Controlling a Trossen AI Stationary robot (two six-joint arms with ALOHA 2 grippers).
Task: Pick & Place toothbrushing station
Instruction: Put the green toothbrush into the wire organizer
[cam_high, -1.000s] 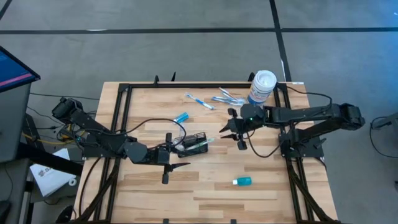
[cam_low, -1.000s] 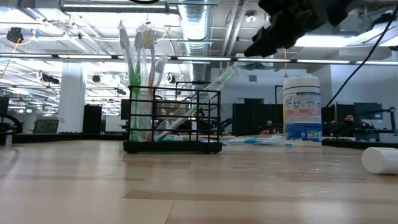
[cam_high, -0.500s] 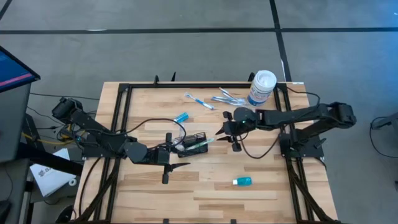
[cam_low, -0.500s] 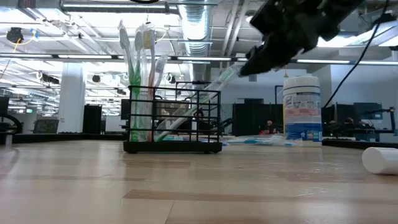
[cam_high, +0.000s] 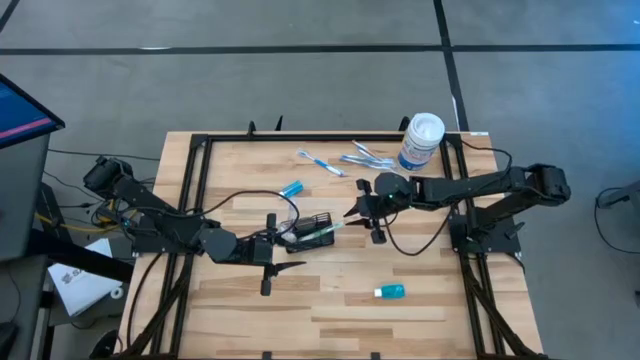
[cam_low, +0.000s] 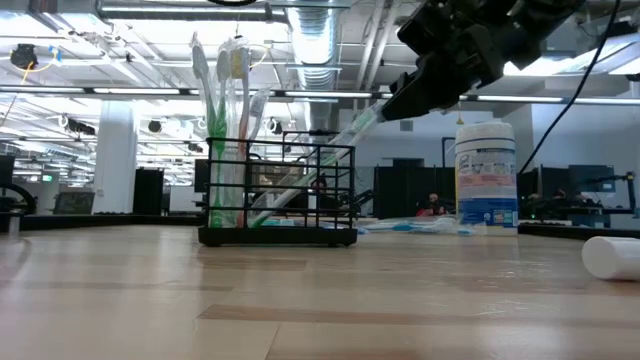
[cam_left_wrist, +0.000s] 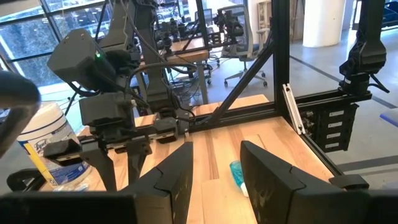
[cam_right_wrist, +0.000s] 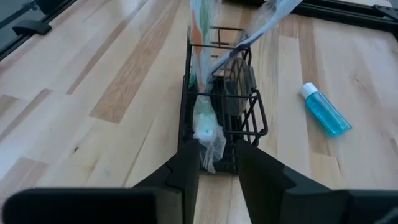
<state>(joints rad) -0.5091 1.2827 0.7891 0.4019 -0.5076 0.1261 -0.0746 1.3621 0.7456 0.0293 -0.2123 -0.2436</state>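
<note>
**Right claw closing in on a wrapped toothbrush in the wire holder**

The right gripper (cam_high: 362, 217) is hanging over the middle of the table (cam_high: 330, 300), its fingers (cam_right_wrist: 186, 171) standing slightly apart on either side of the tip of a wrapped toothbrush (cam_low: 345, 135); whether they are actually pinching it cannot be told. That toothbrush is leaning out of the black wire holder (cam_high: 312, 230), which is sitting upright on the table with more wrapped toothbrushes (cam_low: 225, 110) standing in it. The left gripper (cam_high: 272, 264) is waiting just beside the holder with its fingers (cam_left_wrist: 171, 180) apart and nothing between them. Beyond, a white canister (cam_high: 421, 140) is standing near the far edge, loose toothbrushes (cam_high: 340, 160) are lying near it, a blue tube is lying just behind the holder, and a blue bottle (cam_high: 390, 291) is lying toward the near side.
</note>
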